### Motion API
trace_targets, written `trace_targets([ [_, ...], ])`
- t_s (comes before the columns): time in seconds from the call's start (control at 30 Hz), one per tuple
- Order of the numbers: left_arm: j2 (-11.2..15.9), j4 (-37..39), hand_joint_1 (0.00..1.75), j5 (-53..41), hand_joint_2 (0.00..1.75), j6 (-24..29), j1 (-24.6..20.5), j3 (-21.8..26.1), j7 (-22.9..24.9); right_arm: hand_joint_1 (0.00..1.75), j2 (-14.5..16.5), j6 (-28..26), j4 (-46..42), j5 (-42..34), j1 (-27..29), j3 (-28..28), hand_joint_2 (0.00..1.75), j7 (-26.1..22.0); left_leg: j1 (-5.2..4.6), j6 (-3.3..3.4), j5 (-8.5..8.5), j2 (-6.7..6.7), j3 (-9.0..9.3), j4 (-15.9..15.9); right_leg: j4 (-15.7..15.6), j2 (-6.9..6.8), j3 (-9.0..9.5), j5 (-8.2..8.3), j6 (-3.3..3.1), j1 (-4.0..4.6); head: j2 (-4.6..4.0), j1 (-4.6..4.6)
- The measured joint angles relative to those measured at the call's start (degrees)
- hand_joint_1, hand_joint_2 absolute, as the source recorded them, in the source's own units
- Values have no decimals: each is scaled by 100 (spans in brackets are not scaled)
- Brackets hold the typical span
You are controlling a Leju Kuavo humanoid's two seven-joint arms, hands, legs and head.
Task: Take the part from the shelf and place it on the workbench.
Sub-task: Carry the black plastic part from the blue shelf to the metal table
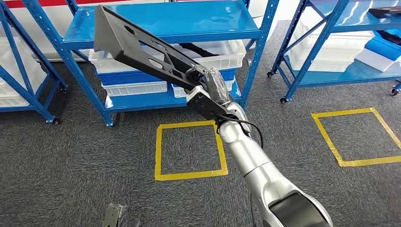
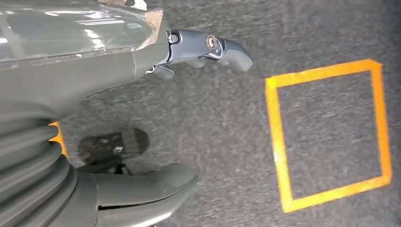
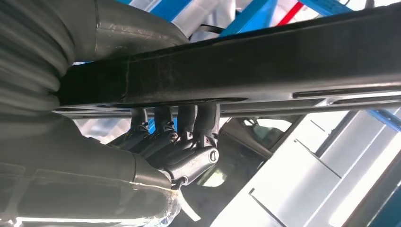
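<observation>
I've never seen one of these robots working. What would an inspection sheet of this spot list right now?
Surface: grey carpet floor with two yellow tape squares; workbench not seen.
Job's things: long black flat part with holes, raised in front of the shelf.
Clutter: nothing seen.
Hands: right hand grips the part, fingers wrapped around it; left hand hangs over the carpet, holding nothing.
Cables: thin black cable along the right forearm.
Surroundings: blue metal shelving holding white plastic bins; a second blue rack.

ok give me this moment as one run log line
right hand: grips black part, raised before blue shelf | left hand: holds nothing, over carpet | workbench: unseen | step: carry
</observation>
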Motion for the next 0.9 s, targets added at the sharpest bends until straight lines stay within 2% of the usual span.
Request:
trace_targets([
  [0.03, -2, 1, 0, -8, 175, 10, -1, -14, 11, 175, -26, -14, -33, 19, 26, 0, 175, 14, -8, 27, 85, 3, -101, -3, 398, 4, -121, -277, -37, 6, 0, 11],
  [0.07, -2, 1, 0, -13, 175, 19, -2, -26, 21, 175, -50, -26, -59, 33, 54, 0, 175, 22, -15, 37, 165, 8, -200, -1, 786, 5, -203, -472, -40, 8, 0, 17],
  [0.1, -2, 1, 0, -16, 175, 25, -2, -35, 28, 175, -71, -34, -82, 45, 85, 0, 175, 28, -20, 41, 248, 15, -302, 2, 1085, 7, -227, -548, -7, 11, 0, 19],
  [0.13, -2, 1, 0, -16, 175, 29, -1, -40, 33, 175, -89, -38, -100, 52, 114, 0, 175, 32, -23, 35, 331, 20, -405, 5, 1221, 8, -167, -502, 51, 13, 0, 18],
  [0.17, -1, 1, 0, -13, 175, 29, -1, -45, 38, 175, -103, -39, -118, 61, 136, 0, 175, 35, -24, 23, 413, 23, -504, 7, 1143, 8, -2, -373, 110, 15, 0, 17],
  [0.2, 1, 1, 0, -7, 175, 29, -1, -49, 40, 175, -113, -39, -140, 67, 148, 0, 175, 38, -24, 5, 499, 25, -599, 11, 881, 8, 266, -254, 144, 15, 0, 18],
  [0.23, 2, 0, 0, 1, 175, 28, 0, -50, 40, 175, -118, -39, -169, 73, 148, 0, 175, 39, -29, -21, 577, 25, -681, 17, 459, 7, 615, -245, 134, 23, 0, 20],
  [0.27, 2, -1, 0, 7, 175, 28, 1, -50, 39, 175, -119, -39, -204, 79, 145, 0, 175, 40, -34, -49, 653, 29, -740, 21, 10, 12, 931, -318, 94, 43, 0, 17],
  [0.3, 3, -2, 0, 12, 175, 28, 2, -50, 38, 175, -117, -39, -234, 82, 138, 0, 175, 39, -40, -80, 728, 33, -769, 10, -342, 15, 1146, -415, 42, 60, 0, 13],
  [0.33, 3, -2, 0, 16, 175, 29, 6, -50, 37, 175, -117, -39, -257, 86, 131, 0, 175, 39, -39, -116, 802, 36, -780, -18, -557, 19, 1249, -498, -11, 87, 0, 4],
  [0.37, 4, -2, 0, 22, 175, 29, 15, -50, 35, 175, -117, -39, -270, 86, 129, 0, 175, 38, -34, -153, 883, 38, -778, -64, -627, 21, 1231, -486, -52, 98, 0, -4],
  [0.4, 9, 0, 0, 33, 175, 31, 26, -50, 31, 175, -120, -40, -270, 85, 123, 0, 175, 38, -18, -189, 919, 31, -787, -101, -626, 12, 1184, -418, -93, 66, 0, -9],
  [0.43, 15, 2, 0, 44, 175, 35, 42, -50, 27, 175, -118, -40, -272, 83, 117, 1, 175, 37, -1, -223, 835, 21, -822, -76, -627, 2, 1144, -340, -148, 39, 0, -12],
  [0.47, 21, 3, 0, 57, 175, 40, 58, -49, 22, 175, -113, -40, -276, 75, 114, 1, 175, 35, 13, -255, 624, 9, -882, 53, -635, -8, 1087, -249, -196, 3, 0, -17],
  [0.5, 30, 5, 0, 69, 175, 45, 67, -48, 15, 175, -103, -39, -284, 66, 101, -1, 175, 32, 30, -287, 300, -4, -968, 323, -636, -17, 1016, -156, -230, -26, 0, -21],
  [0.53, 40, 5, 0, 82, 175, 49, 75, -48, 10, 175, -91, -36, -295, 56, 84, -1, 175, 28, 39, -321, -55, -13, -1065, 712, -632, -19, 927, -68, -252, -24, 0, -27],
  [0.57, 51, 5, 0, 97, 175, 50, 78, -47, 5, 175, -81, -29, -305, 47, 63, -2, 175, 27, 51, -356, -320, -18, -1146, 1143, -628, -21, 826, 15, -251, -25, 0, -31],
  [0.6, 66, 5, 0, 116, 175, 52, 81, -46, -2, 175, -72, -23, -313, 50, 36, -2, 175, 30, 64, -387, -448, -20, -1189, 1522, -623, -23, 727, 93, -238, -28, 0, -31],
  [0.63, 80, 5, 0, 141, 175, 55, 85, -45, -11, 175, -64, -14, -316, 62, 3, 0, 175, 38, 79, -410, -435, -19, -1159, 1752, -620, -25, 631, 160, -222, -35, 0, -31],
  [0.67, 93, 5, 0, 164, 175, 57, 90, -43, -27, 175, -58, -2, -318, 77, -39, 5, 175, 48, 97, -428, -312, -18, -1023, 1773, -615, -27, 537, 224, -196, -45, 0, -31],
  [0.7, 106, 5, 0, 194, 175, 59, 93, -38, -49, 175, -51, 9, -317, 92, -92, 13, 175, 57, 116, -440, -177, -16, -785, 1599, -607, -27, 451, 283, -164, -57, 0, -31],
  [0.73, 115, 4, 0, 231, 175, 61, 94, -30, -75, 175, -39, 24, -316, 101, -157, 21, 175, 62, 133, -446, -135, -16, -455, 1261, -596, -26, 382, 335, -130, -65, 0, -33],
  [0.77, 122, 1, 0, 268, 175, 61, 93, -18, -102, 175, -26, 36, -314, 102, -232, 28, 175, 62, 135, -438, -198, -22, -96, 828, -580, -27, 327, 382, -90, -64, 0, -32],
  [0.8, 127, -1, 0, 310, 175, 61, 91, -2, -125, 175, -6, 44, -309, 99, -309, 34, 175, 54, 127, -409, -327, -27, 177, 465, -569, -28, 293, 425, -46, -56, 0, -30],
  [0.83, 131, -3, 0, 348, 175, 61, 91, 21, -144, 175, 20, 52, -298, 95, -385, 42, 175, 44, 105, -367, -451, -33, 344, 209, -568, -31, 275, 468, 1, -46, 0, -25],
  [0.87, 137, -4, 0, 380, 175, 60, 97, 47, -157, 175, 45, 57, -281, 90, -452, 51, 175, 33, 73, -310, -501, -37, 400, 75, -582, -34, 265, 514, 55, -37, 0, -21],
  [0.9, 140, -3, 0, 410, 175, 56, 105, 71, -165, 175, 70, 61, -259, 85, -503, 61, 175, 19, 60, -237, -475, -31, 383, 45, -597, -37, 250, 555, 108, -33, 0, -18],
])
